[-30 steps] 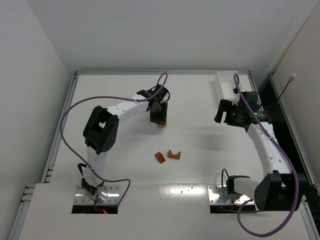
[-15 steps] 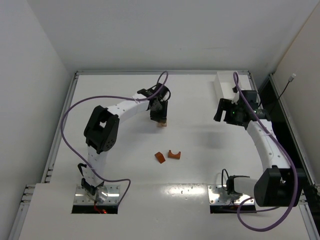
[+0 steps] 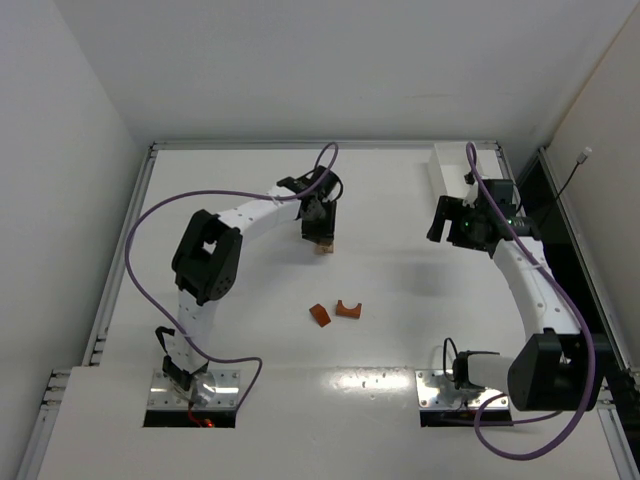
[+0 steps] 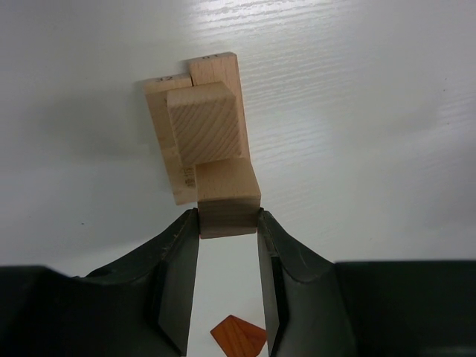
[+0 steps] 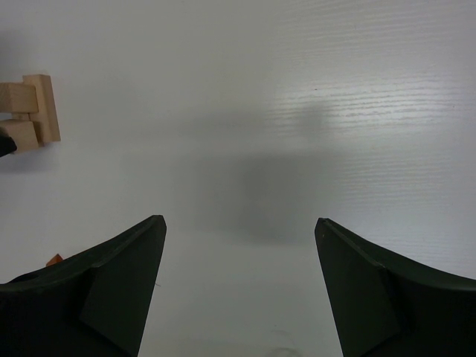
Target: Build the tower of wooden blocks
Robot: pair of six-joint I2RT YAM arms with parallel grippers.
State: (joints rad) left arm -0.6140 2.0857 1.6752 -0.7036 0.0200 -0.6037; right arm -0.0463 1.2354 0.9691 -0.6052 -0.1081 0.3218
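Observation:
A small stack of pale tan blocks (image 4: pixel 197 137) stands on the white table; it shows under the left gripper in the top view (image 3: pixel 322 250) and at the left edge of the right wrist view (image 5: pixel 33 111). My left gripper (image 4: pixel 229 223) is shut on a tan cube (image 4: pixel 227 197) at the near side of the stack. An orange wedge (image 3: pixel 319 316) and an orange arch (image 3: pixel 348 309) lie apart on the table nearer the bases; the wedge shows between the left fingers (image 4: pixel 238 336). My right gripper (image 5: pixel 239 230) is open and empty, held above bare table at the right (image 3: pixel 452 225).
A white rectangular tray (image 3: pixel 452 170) sits at the far right corner behind the right gripper. The table's raised rim (image 3: pixel 320 146) runs along the far edge. Purple cables loop over both arms.
The left gripper has shifted very slightly at the stack, still holding the cube. The right gripper has barely moved.

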